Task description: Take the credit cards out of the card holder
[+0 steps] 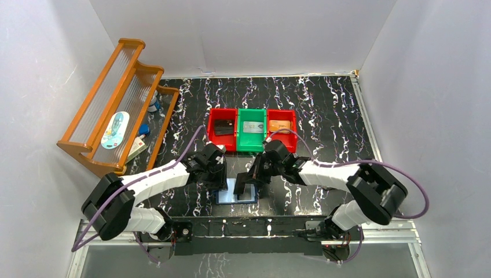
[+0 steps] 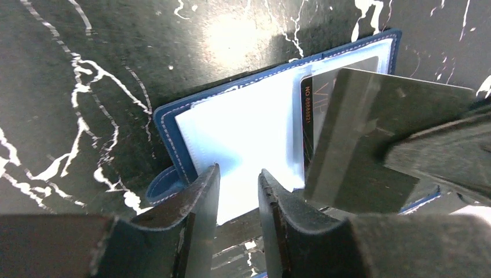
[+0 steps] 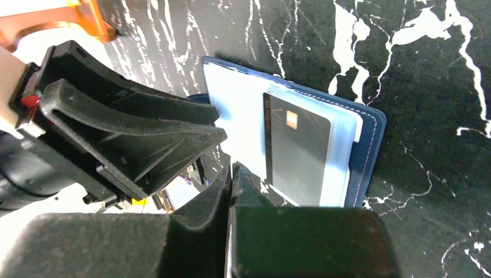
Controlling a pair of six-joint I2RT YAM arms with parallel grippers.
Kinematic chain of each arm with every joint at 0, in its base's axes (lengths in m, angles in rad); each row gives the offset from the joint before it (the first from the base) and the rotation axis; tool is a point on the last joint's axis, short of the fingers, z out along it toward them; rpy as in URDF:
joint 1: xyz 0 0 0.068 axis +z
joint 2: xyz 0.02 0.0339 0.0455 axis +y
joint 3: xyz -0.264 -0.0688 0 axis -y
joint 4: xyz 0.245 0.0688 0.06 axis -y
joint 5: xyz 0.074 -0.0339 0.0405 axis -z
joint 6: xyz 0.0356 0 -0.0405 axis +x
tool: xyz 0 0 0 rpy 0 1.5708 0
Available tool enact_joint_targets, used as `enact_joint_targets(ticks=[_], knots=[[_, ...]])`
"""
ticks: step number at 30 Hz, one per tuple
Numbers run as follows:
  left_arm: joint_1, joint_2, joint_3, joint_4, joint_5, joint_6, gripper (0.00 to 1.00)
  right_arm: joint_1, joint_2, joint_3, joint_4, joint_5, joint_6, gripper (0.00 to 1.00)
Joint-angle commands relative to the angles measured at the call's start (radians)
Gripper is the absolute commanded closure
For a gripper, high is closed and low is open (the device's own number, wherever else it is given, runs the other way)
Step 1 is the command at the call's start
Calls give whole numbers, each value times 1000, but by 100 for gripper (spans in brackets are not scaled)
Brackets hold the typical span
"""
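Note:
The navy card holder point(image 1: 236, 197) lies open on the black marbled table, near the front edge between my two grippers, with its pale sleeves facing up. It also shows in the left wrist view point(image 2: 168, 133) and the right wrist view point(image 3: 370, 145). My left gripper point(image 2: 238, 174) is open by a narrow gap, its tips over the left sleeve page point(image 2: 243, 133). My right gripper point(image 3: 231, 174) is shut on a dark credit card point(image 2: 370, 133) and holds it tilted above the right page. Another black credit card point(image 3: 298, 150) with a chip sits in the right sleeve.
Three bins stand behind the holder: a red bin point(image 1: 215, 139) with a black card, a green bin point(image 1: 251, 142) with a silver-grey card, and a red bin point(image 1: 289, 134) with an orange card. A wooden rack point(image 1: 116, 104) stands at the far left. The left gripper's body point(image 3: 127, 133) is close to my right jaws.

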Motion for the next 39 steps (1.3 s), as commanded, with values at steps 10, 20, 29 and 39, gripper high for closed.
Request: enact_joint_targets(ticks=[10, 20, 29, 39], knots=[[2, -225, 25, -98, -198, -62, 50, -18, -46, -20, 58, 29, 12, 95], [2, -279, 15, -113, -217, -73, 38, -16, 125, 65, 82, -80, -15, 95], [4, -248, 25, -91, -170, -62, 31, -16, -21, 76, -75, 71, -61, 95], [306, -259, 7, 37, 269, -50, 28, -16, -151, -15, 76, 111, -43, 96]])
